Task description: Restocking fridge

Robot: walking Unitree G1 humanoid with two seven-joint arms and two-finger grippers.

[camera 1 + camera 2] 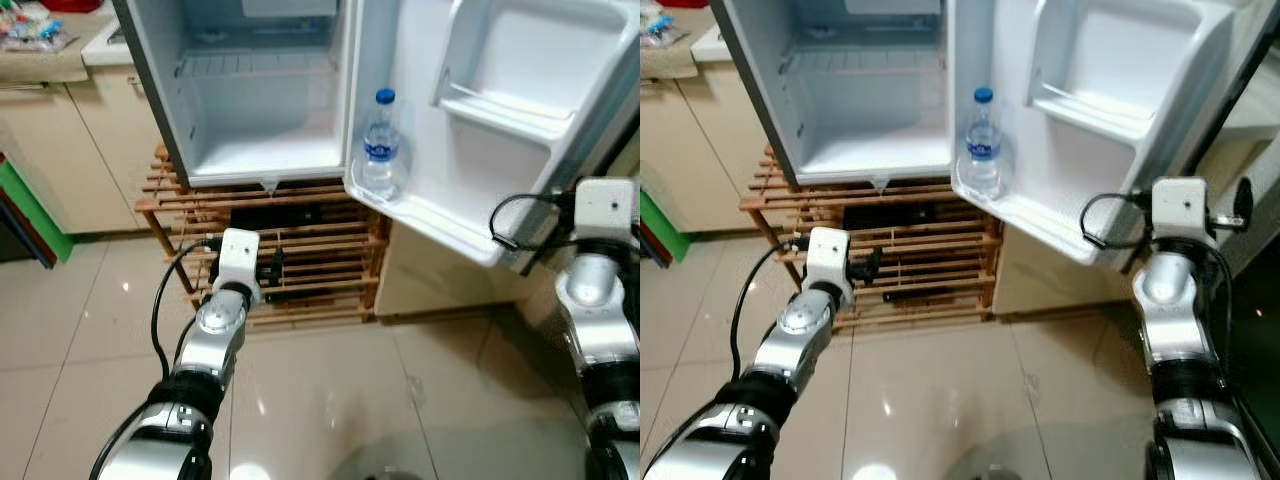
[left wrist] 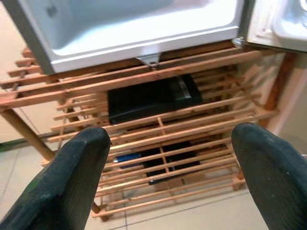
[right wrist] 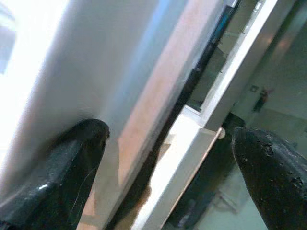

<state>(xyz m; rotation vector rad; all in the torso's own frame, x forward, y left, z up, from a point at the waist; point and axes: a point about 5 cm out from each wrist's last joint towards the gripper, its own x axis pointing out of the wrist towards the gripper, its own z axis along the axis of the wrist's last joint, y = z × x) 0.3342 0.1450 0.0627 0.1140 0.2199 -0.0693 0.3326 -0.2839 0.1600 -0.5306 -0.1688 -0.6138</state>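
Left arm: bent at the elbow, forearm reaching forward and up toward the rack (image 1: 300, 250) under the fridge (image 1: 260, 100), wrist level with the rack's middle slats.
Left gripper (image 2: 170, 163): spread wide, holding nothing; fingers (image 2: 72, 182) aimed at the rack, apart from it.
Right arm: raised upright at the right, wrist box just below the near edge of the open door (image 1: 500, 120).
Right gripper (image 3: 168, 167): parted wide, nothing gripped; one finger (image 3: 62, 167) is at the door's pale free edge, the other stands off it in open air.
Bottle (image 1: 381, 147): upright in the door's bottom shelf, at that shelf's left end, beside the hinge side of the cabinet.
Bottle axis: long axis vertical, blue cap up, blue label round the middle; lower part behind the shelf lip.
Fridge: small and white, door swung open to the right, cabinet floor bare white; top cut off by the frame edge.
Rack: wooden slats, fridge standing on top; dark flat objects between the slats, too shadowed to identify.
Hard to make out: right wrist view blurred, the door only a pale band with a brown strip; dark shapes beyond it unclear.
Cut off: counter (image 1: 50, 55) at far left with coloured packets on it, only partly in frame.
Floor (image 1: 330, 400): glossy beige tiles, light glare near the robot.
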